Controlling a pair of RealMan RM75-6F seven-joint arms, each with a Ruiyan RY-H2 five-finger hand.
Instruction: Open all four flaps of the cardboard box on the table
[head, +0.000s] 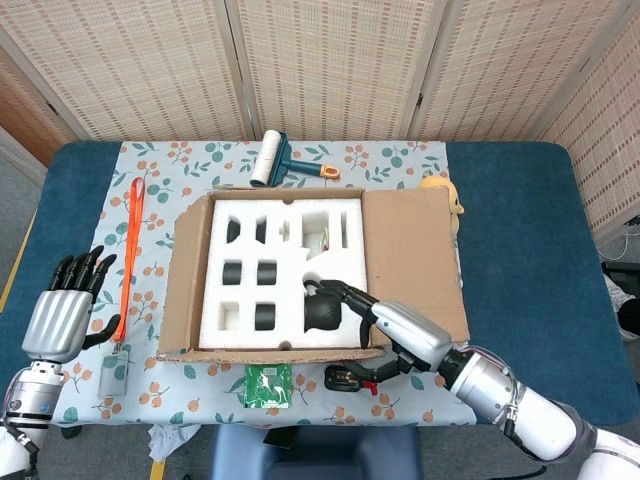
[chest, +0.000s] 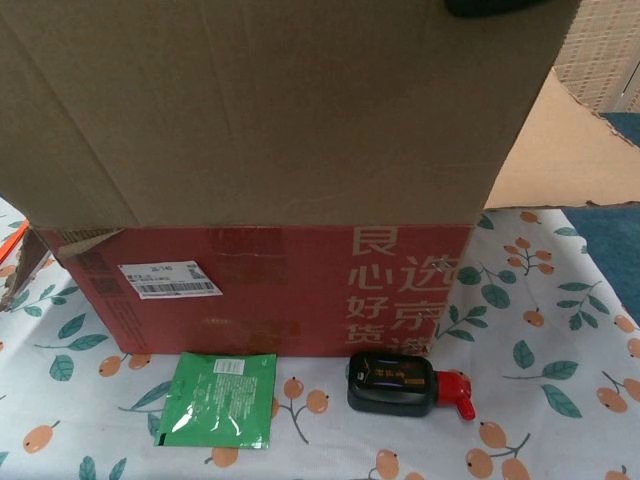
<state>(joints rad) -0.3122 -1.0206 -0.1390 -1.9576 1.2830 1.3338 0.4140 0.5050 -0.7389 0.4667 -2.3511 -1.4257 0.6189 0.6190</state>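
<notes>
The cardboard box (head: 196, 215) stands mid-table with its white foam insert (head: 285, 262) showing. Its right flap (head: 410, 260) lies folded out flat, and the left flap (head: 183, 285) leans outward. The front flap (chest: 260, 100) slants toward me and fills the top of the chest view above the red box front (chest: 280, 290). My right hand (head: 385, 330) grips that flap at its right end, fingers on the inner face; a dark fingertip (chest: 490, 5) shows on the outer face. My left hand (head: 65, 312) hovers open over the table's left side.
A green packet (head: 268, 385) and a black bottle with a red cap (chest: 405, 385) lie just before the box. An orange lanyard (head: 128, 255) runs along the left. A lint roller (head: 270, 158) and a yellow toy (head: 445, 190) sit behind the box.
</notes>
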